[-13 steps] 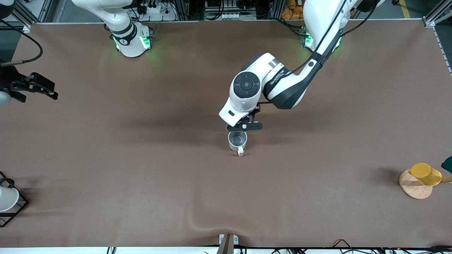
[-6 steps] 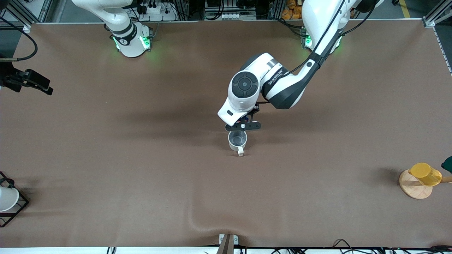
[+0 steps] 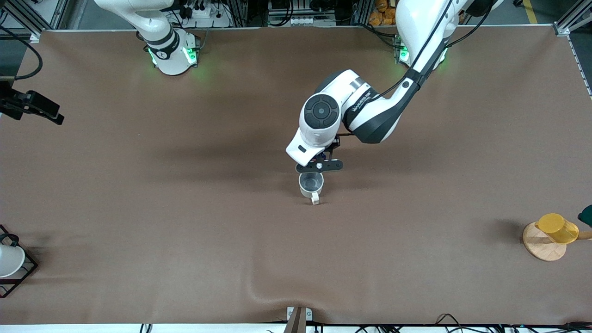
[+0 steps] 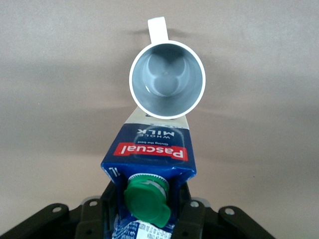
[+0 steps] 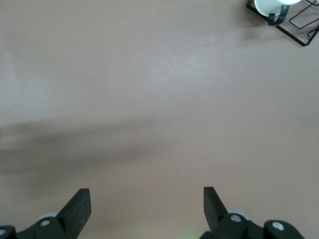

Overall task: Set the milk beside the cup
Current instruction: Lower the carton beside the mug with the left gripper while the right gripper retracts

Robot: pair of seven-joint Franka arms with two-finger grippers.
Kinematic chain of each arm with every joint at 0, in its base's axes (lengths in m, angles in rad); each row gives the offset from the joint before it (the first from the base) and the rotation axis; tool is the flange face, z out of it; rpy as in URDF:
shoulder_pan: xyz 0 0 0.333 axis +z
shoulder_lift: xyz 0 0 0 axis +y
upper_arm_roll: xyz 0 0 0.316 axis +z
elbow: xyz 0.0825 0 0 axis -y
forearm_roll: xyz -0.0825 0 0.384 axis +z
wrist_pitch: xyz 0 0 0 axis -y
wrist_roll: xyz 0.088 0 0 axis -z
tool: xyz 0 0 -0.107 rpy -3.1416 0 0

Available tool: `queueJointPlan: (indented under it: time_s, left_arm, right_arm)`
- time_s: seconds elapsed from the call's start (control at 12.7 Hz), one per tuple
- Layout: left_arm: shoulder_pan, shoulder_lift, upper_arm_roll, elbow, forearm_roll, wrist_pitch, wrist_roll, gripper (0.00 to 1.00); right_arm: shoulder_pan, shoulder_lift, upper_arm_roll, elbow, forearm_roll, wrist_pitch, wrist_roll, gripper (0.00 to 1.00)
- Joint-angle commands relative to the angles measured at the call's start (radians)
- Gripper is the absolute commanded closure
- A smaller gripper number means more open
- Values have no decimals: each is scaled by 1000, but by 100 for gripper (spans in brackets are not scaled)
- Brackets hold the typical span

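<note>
- While the left pincer (image 4: 145, 211) pinches the milk (image 4: 149, 164) touching the cup (image 4: 167, 79) mid-table (image 3: 185, 208), placement looks nearly done; releasing and lifting clear seems next.
- Right pincer (image 5: 144, 206) waits, spread wide, at the right arm's table end.

Brown table (image 3: 185, 208) carries cup (image 3: 311, 184), wooden disc (image 3: 543, 245), wire rack (image 3: 18, 273).

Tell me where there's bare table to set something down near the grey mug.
Bare brown table borders the cup toward both arms' ends and nearer the camera, out to the wire rack and the yellow cup. It is crowded only just above the cup, where the left hand straddles the milk.
</note>
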Motion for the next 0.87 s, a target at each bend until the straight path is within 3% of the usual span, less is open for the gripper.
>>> queueJointPlan:
  time_s: [0.0,0.39,0.47,0.55,0.63,0.79]
  left_arm:
    - [-11,7,4,24,20,-14,-39,51]
    - [-13,5,5,22,23,-20,-46,50]
    - [-13,7,5,22,23,-20,-44,41]
    - [-13,7,5,24,23,-19,-44,24]
    - [-13,7,5,22,23,-19,-44,0]
    - [-11,2,5,22,25,-20,-41,0]
  right_arm:
    - [-33,-6,17,9,5,-13,2,0]
    - [-36,-5,6,4,54,-14,-53,0]
    - [-36,-3,3,3,54,-14,-58,0]
    - [-36,-3,1,4,54,-14,-52,0]
    - [-35,1,1,4,54,-14,-43,0]
    - [-36,3,1,6,54,-14,-15,0]
